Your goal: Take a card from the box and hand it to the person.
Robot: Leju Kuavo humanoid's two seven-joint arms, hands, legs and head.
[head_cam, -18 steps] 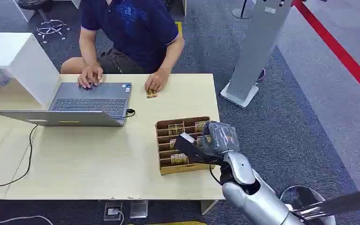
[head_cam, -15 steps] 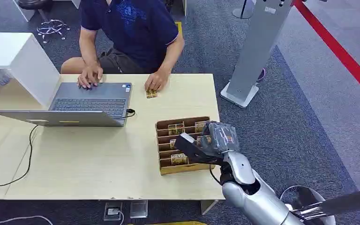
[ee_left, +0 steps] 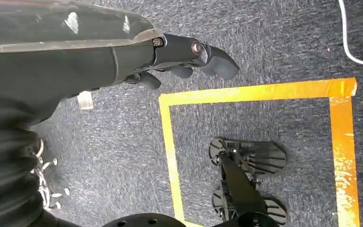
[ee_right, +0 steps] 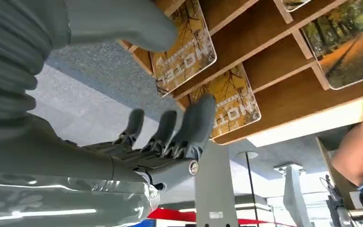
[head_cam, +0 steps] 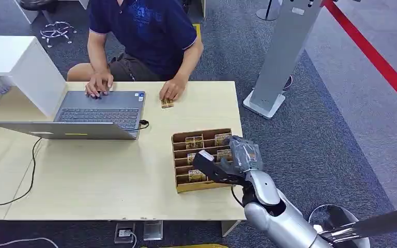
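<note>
The right hand (head_cam: pixel 222 164) hovers over the brown slotted wooden box (head_cam: pixel 202 186), its dark fingers (ee_right: pixel 196 124) spread and holding nothing — one fingertip lies against a yellow autumn-print card (ee_right: pixel 231 106) standing in its slot. The box sits on the pale wooden desk (head_cam: pixel 108 170), near its right edge. The left hand (ee_left: pixel 123 56) hangs over grey carpet, fingers loosely curled, empty. A person (head_cam: pixel 144 36) sits behind the desk — one hand on a grey laptop (head_cam: pixel 90 116).

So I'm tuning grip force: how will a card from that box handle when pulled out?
The cards look thin, flat and glossy, so likely light, stiff and slippery. They stand in narrow slots of the wooden box, so one may catch if the right hand tilts it.
</note>
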